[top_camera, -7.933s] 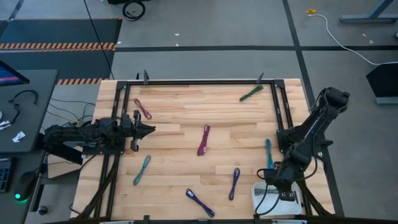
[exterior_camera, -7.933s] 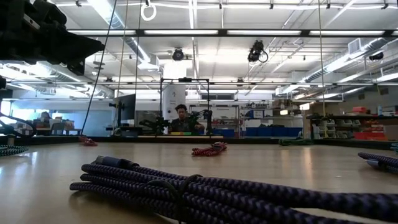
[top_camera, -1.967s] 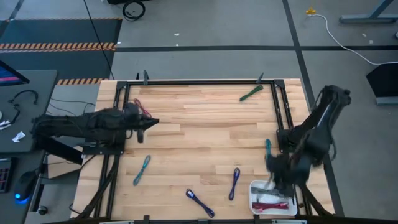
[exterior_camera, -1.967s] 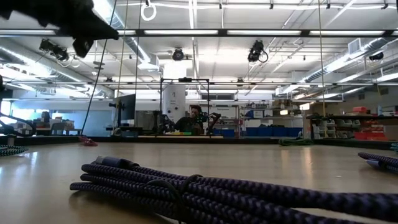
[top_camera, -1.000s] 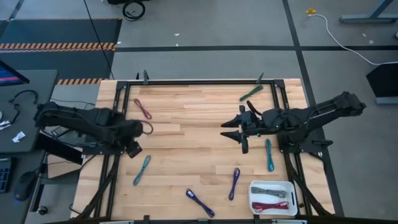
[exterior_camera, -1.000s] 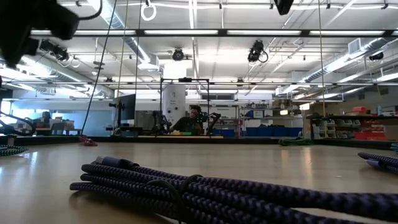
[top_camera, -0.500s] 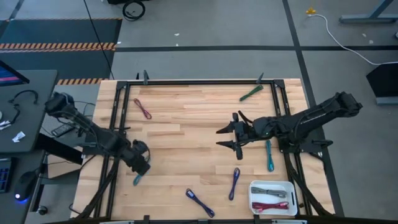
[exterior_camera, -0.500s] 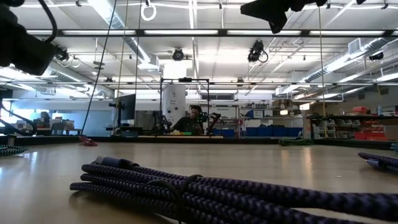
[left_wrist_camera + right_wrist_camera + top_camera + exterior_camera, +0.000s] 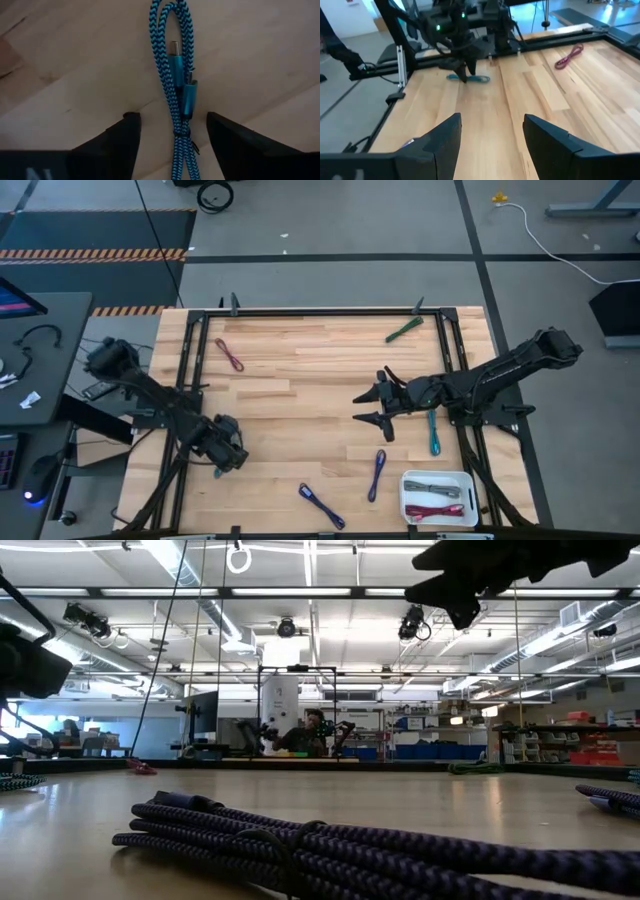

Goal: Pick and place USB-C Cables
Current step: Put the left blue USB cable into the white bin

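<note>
A teal USB-C cable bundle [image 9: 176, 75] lies flat on the wooden table near its left edge. My left gripper [image 9: 172, 117] hangs open just above it, one finger on either side of the bundle's tied part, touching nothing I can see. In the high view this gripper [image 9: 226, 456] covers most of that cable. My right gripper [image 9: 358, 408] stands open above the table's middle right, holding nothing. Other cables lie flat: magenta [image 9: 229, 354], green [image 9: 404, 330], teal [image 9: 433, 430], purple [image 9: 377, 473], blue [image 9: 320, 505].
A white tray [image 9: 408, 482] at the near right corner holds a grey and a magenta cable. A black frame [image 9: 320, 311] runs along the table's far, left and right sides. A dark braided cable [image 9: 300, 840] fills the low view's foreground. A person sits far behind.
My left gripper has gone toward the table's near edge and come down over the teal cable on the left. My right gripper has moved toward the far side and higher, now showing at the top of the low view. The magenta cable from the table's middle has moved into the white tray.
</note>
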`<state>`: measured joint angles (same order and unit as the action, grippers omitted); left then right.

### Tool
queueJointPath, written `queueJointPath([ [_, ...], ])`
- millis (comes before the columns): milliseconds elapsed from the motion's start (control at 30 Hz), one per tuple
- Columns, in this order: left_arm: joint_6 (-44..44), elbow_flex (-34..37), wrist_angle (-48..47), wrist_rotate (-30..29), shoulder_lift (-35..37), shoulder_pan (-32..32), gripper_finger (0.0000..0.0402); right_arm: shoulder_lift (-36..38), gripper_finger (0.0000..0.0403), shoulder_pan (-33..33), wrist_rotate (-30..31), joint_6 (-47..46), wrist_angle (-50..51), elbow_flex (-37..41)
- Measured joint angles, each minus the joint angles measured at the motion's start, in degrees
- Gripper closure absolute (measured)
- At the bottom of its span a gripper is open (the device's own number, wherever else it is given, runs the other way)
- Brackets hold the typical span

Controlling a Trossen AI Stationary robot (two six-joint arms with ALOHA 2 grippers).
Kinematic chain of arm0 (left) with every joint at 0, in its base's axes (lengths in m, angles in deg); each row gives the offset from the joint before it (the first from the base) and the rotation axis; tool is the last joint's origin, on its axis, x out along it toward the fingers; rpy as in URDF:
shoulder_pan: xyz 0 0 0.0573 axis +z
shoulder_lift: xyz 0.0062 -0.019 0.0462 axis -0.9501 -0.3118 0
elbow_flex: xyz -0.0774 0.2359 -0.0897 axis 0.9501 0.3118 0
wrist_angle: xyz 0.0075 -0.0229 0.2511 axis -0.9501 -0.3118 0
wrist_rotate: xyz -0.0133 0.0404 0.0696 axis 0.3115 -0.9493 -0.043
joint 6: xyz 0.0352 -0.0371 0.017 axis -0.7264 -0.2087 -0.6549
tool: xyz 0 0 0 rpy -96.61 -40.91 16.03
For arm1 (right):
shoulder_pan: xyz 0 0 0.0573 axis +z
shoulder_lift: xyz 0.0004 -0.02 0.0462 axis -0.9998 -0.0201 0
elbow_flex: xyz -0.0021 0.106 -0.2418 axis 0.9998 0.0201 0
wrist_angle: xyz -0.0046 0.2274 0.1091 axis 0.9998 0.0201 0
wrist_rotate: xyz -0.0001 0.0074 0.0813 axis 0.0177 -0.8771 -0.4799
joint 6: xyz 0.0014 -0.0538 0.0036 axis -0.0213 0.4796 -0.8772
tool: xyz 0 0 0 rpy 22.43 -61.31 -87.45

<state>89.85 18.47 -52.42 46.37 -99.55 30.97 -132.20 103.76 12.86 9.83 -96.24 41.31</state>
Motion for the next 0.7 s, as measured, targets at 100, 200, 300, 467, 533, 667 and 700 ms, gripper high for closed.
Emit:
queueJointPath([
  [100, -0.40, -0.29, 0.27, -0.13, -1.51, 0.00, 0.0226, 0.04, 0.0185, 0.00, 0.07, 0.59, -0.02, -0.09],
  [200, -2.75, -0.16, 2.20, -1.77, -1.50, 0.29, 0.0316, 0.07, 0.0185, 0.00, 0.07, 1.28, 0.07, -0.08],
  [300, -7.03, 0.53, 3.35, -1.28, 0.63, 1.70, 0.0381, 0.07, 0.0185, -0.11, 0.07, 1.89, 0.06, -0.08],
  [467, -17.13, 0.82, 5.00, -3.02, 9.07, 7.54, 0.0383, 0.08, 0.0185, -0.15, -0.32, 1.97, 0.12, -0.09],
  [533, -22.37, 0.69, 6.64, -3.34, 13.23, 11.46, 0.0383, 0.38, 0.0185, -0.15, -0.52, 1.97, 0.31, -0.09],
  [667, -36.51, 0.66, 17.60, -3.48, 18.43, 22.47, 0.0383, 1.49, 0.0185, -0.15, -0.55, 1.99, 0.54, -0.09],
  [700, -40.14, 0.64, 21.47, -3.01, 18.77, 25.50, 0.0383, 1.87, 0.0185, -0.15, -0.48, 1.98, 0.90, -0.09],
])
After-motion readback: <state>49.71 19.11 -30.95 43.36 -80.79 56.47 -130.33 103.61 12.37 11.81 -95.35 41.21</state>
